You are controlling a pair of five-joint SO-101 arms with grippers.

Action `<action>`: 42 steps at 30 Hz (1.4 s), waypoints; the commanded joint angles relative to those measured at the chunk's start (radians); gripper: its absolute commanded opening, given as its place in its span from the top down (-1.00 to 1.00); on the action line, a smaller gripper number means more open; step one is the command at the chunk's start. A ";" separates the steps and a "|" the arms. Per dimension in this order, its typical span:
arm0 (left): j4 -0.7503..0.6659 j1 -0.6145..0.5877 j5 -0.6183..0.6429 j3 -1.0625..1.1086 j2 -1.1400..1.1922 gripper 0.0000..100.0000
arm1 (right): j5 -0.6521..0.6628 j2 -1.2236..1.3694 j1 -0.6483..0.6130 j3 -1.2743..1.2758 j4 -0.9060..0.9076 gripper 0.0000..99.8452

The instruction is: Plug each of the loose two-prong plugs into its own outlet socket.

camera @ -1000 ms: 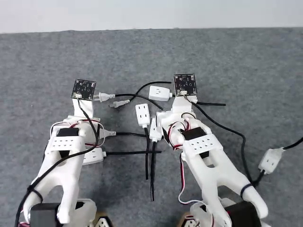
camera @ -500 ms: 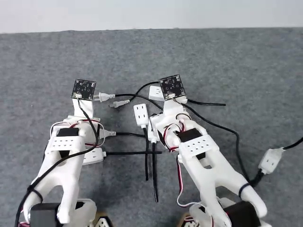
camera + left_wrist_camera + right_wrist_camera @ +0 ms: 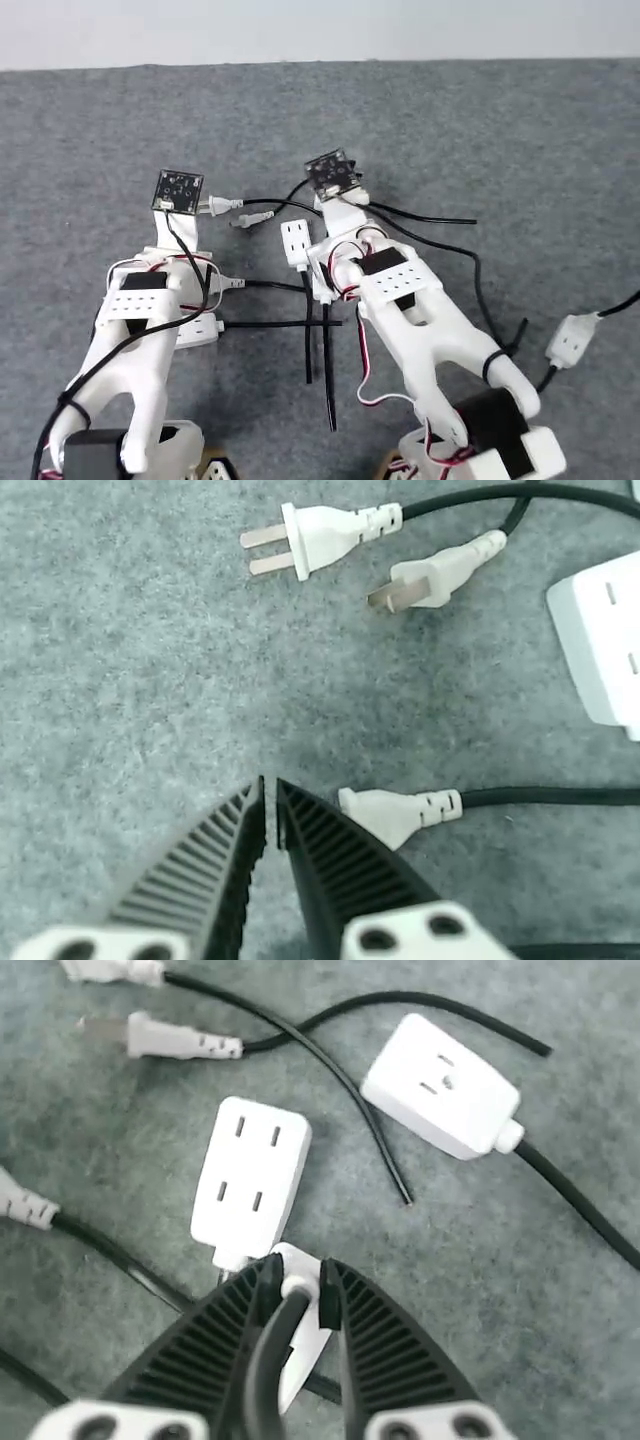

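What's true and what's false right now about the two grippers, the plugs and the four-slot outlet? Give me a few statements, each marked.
1. The left gripper holds a plug. False: its fingers are shut on nothing, and a lone plug lies beside it.
2. The right gripper is shut on a white plug with a black cord. True.
3. A larger plug and a smaller plug lie side by side, prongs bare, in no socket. True.
4. The four-slot outlet has a plug in it. False: all its slots are empty.
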 commanded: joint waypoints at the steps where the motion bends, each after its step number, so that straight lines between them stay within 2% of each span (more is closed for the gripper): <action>1: -0.021 0.009 0.011 -0.005 -0.029 0.97 | 0.063 0.024 -0.050 0.002 0.038 0.98; 4: -0.023 0.009 0.011 -0.005 -0.029 0.97 | 0.034 0.016 -0.053 0.002 0.038 0.97; 6: -0.025 0.009 0.011 -0.007 -0.029 0.97 | -0.017 0.015 -0.056 -0.003 0.058 0.88; 10: -0.025 0.003 0.011 -0.010 -0.029 0.97 | -0.232 0.016 -0.088 -0.091 0.216 0.53; 13: -0.025 0.002 0.011 -0.010 -0.029 0.97 | -0.364 0.025 -0.114 -0.160 0.306 0.43; 15: -0.025 0.000 0.011 -0.010 -0.029 0.97 | -0.404 0.025 -0.122 -0.163 0.306 0.45; 22: -0.026 -0.021 0.011 -0.012 -0.029 0.97 | -0.400 0.137 -0.148 -0.161 0.188 0.51; 25: -0.026 -0.021 0.011 -0.012 -0.029 0.97 | -0.354 0.211 -0.147 -0.247 0.259 0.53; 28: -0.026 -0.021 0.011 -0.012 -0.029 0.97 | -0.324 0.271 -0.145 -0.322 0.334 0.69; 31: -0.026 -0.018 0.011 -0.012 -0.029 0.97 | -0.318 0.305 -0.111 -0.368 0.367 0.98; 39: -0.026 -0.015 0.011 -0.012 -0.029 0.97 | -0.316 0.231 0.071 -0.413 0.510 0.98; 42: -0.026 -0.014 0.011 -0.012 -0.029 0.97 | -0.255 0.154 0.142 -0.408 0.562 0.98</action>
